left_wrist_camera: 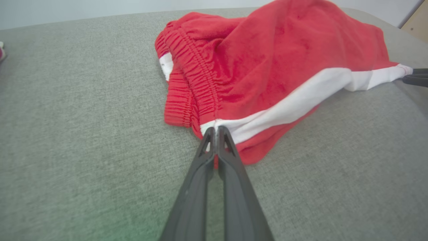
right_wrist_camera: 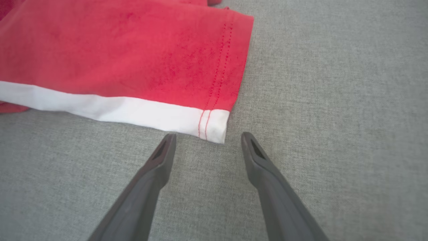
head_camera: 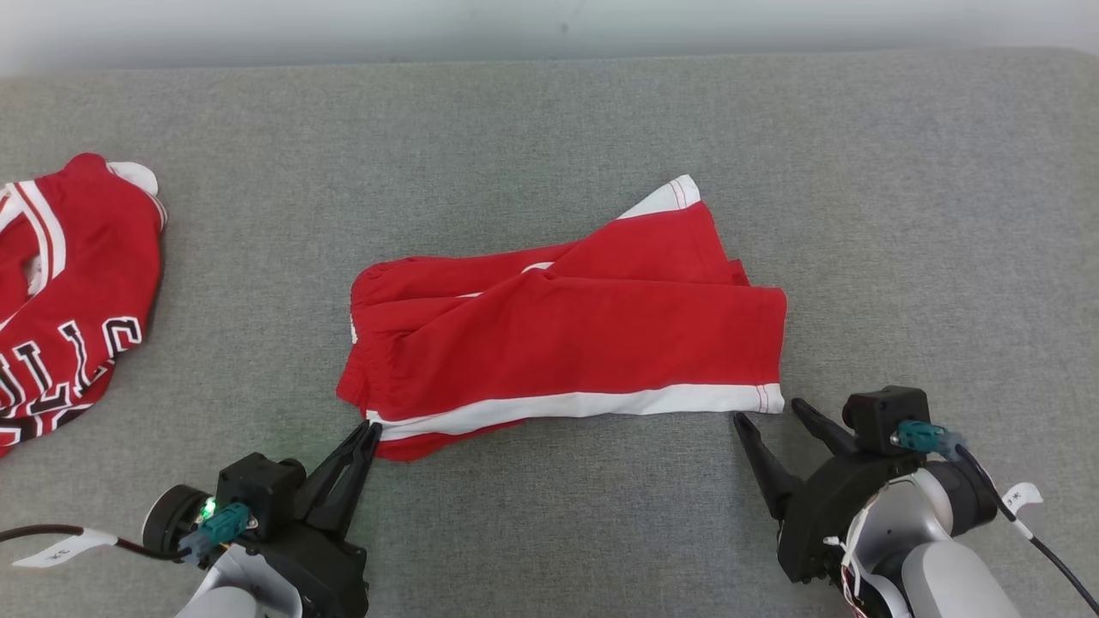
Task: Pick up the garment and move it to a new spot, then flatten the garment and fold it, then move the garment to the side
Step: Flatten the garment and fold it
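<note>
The garment (head_camera: 567,330) is a pair of red shorts with a white side stripe, lying folded in half at the middle of the grey surface. My left gripper (head_camera: 371,427) is shut on the near waistband corner, where the white stripe ends. In the left wrist view the closed fingertips (left_wrist_camera: 216,129) pinch that edge of the shorts (left_wrist_camera: 267,67). My right gripper (head_camera: 770,412) stands open just short of the near hem corner. The right wrist view shows its gripper (right_wrist_camera: 208,135) with the white corner of the garment (right_wrist_camera: 150,57) at the gap and nothing between the jaws.
A red jersey (head_camera: 60,292) with black-and-white lettering lies at the left edge. The grey fabric surface (head_camera: 549,120) runs back to a pale wall. The tip of the right gripper's finger (left_wrist_camera: 416,78) shows at the far right of the left wrist view.
</note>
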Motion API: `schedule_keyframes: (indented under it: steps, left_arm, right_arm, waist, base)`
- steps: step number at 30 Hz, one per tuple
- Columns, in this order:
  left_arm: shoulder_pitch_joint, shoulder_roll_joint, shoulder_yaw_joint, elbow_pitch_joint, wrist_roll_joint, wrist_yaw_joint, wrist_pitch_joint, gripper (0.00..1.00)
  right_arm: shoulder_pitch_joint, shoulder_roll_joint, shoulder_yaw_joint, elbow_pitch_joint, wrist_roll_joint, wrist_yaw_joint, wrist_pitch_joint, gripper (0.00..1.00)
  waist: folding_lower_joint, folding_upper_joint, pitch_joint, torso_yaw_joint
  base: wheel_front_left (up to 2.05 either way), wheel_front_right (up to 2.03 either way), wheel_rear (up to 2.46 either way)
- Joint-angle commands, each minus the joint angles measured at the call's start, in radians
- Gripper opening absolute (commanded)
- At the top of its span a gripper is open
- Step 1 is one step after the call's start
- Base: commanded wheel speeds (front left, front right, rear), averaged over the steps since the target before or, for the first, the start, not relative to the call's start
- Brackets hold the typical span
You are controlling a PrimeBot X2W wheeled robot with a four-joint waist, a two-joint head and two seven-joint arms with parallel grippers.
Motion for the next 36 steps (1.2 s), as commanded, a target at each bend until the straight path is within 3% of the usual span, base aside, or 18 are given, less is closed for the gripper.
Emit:
schedule_keyframes:
  steps: [1, 2, 3, 6, 7, 10, 12, 20, 28, 36]
  left_arm:
    - [-0.010, -0.004, -0.003, 0.007, 0.005, 0.001, -0.005, 0.00]
    - [-0.012, -0.004, -0.004, 0.009, 0.006, -0.001, -0.006, 0.00]
    - [-0.014, -0.005, -0.005, 0.010, 0.007, -0.003, -0.008, 0.00]
    - [-0.019, -0.010, -0.008, 0.015, 0.008, -0.006, -0.010, 0.00]
    - [-0.020, -0.012, -0.009, 0.017, 0.007, -0.007, -0.011, 0.00]
    - [-0.019, -0.016, -0.011, 0.026, 0.006, -0.009, -0.015, 0.00]
    - [-0.021, -0.019, -0.011, 0.031, 0.004, -0.010, -0.018, 0.00]
    - [-0.017, -0.034, 0.042, -0.009, -0.013, -0.004, -0.055, 0.00]
    - [-0.002, -0.033, 0.195, -0.229, -0.016, -0.022, -0.064, 0.00]
    - [-0.105, 0.014, 0.295, -0.409, -0.078, -0.024, -0.019, 0.00]
  right_arm:
    - [-0.011, 0.000, 0.003, 0.006, -0.007, 0.001, -0.006, 0.87]
    - [-0.019, -0.001, 0.006, 0.014, -0.018, 0.001, -0.010, 0.82]
    - [-0.022, -0.001, 0.007, 0.019, -0.022, 0.001, -0.013, 0.61]
    - [-0.034, 0.002, 0.004, 0.041, -0.035, 0.001, -0.017, 0.28]
    - [-0.036, 0.004, 0.002, 0.046, -0.037, 0.001, -0.016, 0.22]
    - [-0.036, 0.005, 0.000, 0.057, -0.038, 0.001, -0.015, 0.18]
    - [-0.038, 0.005, -0.001, 0.063, -0.037, 0.001, -0.018, 0.00]
    - [-0.021, 0.004, -0.027, 0.006, -0.006, 0.001, -0.079, 0.00]
    - [-0.068, -0.040, -0.031, -0.205, 0.132, 0.001, -0.154, 0.00]
    - [-0.240, -0.123, 0.006, -0.357, 0.280, 0.001, -0.160, 0.00]
  waist:
    - [-0.0001, 0.0000, 0.002, 0.004]
    - [-0.0001, 0.0000, 0.002, 0.006]
    - [-0.0001, 0.0000, 0.002, 0.009]
    - [-0.0001, 0.0000, -0.001, 0.015]
    - [-0.0001, 0.0000, -0.002, 0.016]
    - [-0.0001, 0.0000, -0.006, 0.020]
    - [-0.0001, 0.0000, -0.008, 0.022]
    - [-0.0001, 0.0000, -0.033, 0.023]
    - [-0.0001, 0.0000, -0.067, -0.013]
    - [-0.0001, 0.0000, -0.064, -0.069]
  base:
    - [0.00, 0.00, 0.00]
    - [0.00, 0.00, 0.00]
    - [0.00, 0.00, 0.00]
    - [0.00, 0.00, 0.00]
    - [0.00, 0.00, 0.00]
    - [0.00, 0.00, 0.00]
    - [0.00, 0.00, 0.00]
    - [0.00, 0.00, 0.00]
    - [0.00, 0.00, 0.00]
    - [0.00, 0.00, 0.00]
